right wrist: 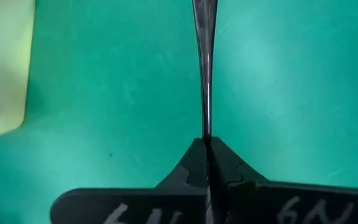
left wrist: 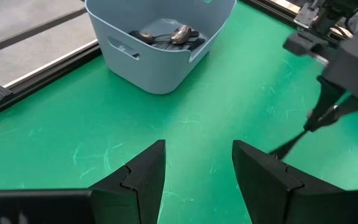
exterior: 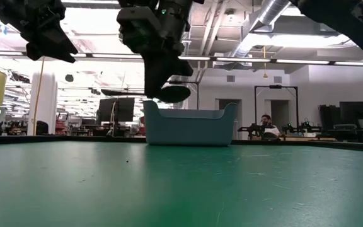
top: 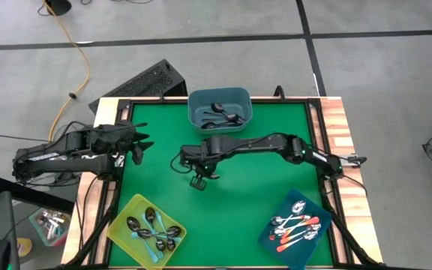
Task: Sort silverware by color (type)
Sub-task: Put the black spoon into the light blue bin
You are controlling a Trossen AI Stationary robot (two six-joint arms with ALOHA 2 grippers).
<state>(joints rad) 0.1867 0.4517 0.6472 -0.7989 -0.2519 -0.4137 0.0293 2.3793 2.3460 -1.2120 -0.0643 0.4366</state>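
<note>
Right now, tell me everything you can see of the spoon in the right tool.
The spoon is dark, plain metal with a slim handle. The right tool is shut on the handle's neck, holding it off the green table, near the middle. In the low view its bowl hangs dark and rounded. Nothing else touches it.

Even overhead light falling on green desk (top: 223,187) in high view; shadows lying soft and faint. In low view, ceiling lights (exterior: 333,47) blowing out white, arms showing as dark silhouettes against them; near desk surface blurring. In left wrist view, grey-blue bin (left wrist: 160,43) reading sharp, left pincer (left wrist: 197,180) fingers blurring close to lens. In right wrist view, spoon handle (right wrist: 204,68) catching thin glare, yellow bin (right wrist: 2,62) smearing out of focus.
</note>
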